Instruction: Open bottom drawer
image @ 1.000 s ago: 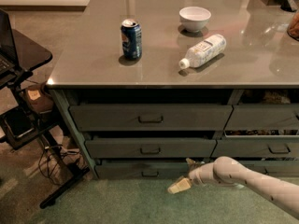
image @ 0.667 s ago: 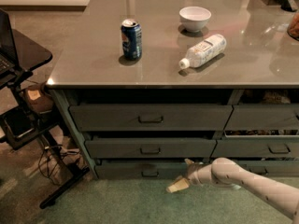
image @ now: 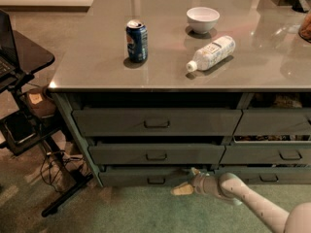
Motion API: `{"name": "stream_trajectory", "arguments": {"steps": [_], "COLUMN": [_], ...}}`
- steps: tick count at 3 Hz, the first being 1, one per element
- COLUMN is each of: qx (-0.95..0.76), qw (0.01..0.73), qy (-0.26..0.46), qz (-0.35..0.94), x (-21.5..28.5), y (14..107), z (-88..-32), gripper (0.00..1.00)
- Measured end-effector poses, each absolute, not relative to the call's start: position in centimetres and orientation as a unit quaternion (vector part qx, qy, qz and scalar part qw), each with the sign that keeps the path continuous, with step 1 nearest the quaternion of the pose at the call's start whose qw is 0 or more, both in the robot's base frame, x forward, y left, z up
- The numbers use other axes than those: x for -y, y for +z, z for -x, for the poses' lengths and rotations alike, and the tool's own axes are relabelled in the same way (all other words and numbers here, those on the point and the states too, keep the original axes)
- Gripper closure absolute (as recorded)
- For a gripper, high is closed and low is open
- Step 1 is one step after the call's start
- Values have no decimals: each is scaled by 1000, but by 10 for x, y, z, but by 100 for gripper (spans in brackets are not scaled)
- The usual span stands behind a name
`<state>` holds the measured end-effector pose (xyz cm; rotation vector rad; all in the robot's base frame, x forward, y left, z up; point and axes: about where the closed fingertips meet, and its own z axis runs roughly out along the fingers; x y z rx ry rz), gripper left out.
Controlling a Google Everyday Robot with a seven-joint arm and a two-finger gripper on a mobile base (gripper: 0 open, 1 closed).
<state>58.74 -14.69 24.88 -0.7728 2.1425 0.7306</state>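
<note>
My gripper, its pale fingers spread open, sits at the right end of the thin, flat grey-green bottom drawer. It has moved down since the earlier frame.

On the tabletop, the can stands toward the left edge, the bottle right of it, the bowl behind the bottle. Below the front edge, the tool is before the bottom drawer, right of its pull.
</note>
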Motion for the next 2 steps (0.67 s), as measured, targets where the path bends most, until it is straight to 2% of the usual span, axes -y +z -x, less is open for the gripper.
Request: {"name": "stream_trajectory", "arguments": {"steps": [1, 2], "qx": [-830, -831], "qw": [402, 403], "qy": [280, 277], "qz": [267, 265], "x": [159, 162], "y": [228, 226], "z": [-611, -614], "gripper": [0, 0]}}
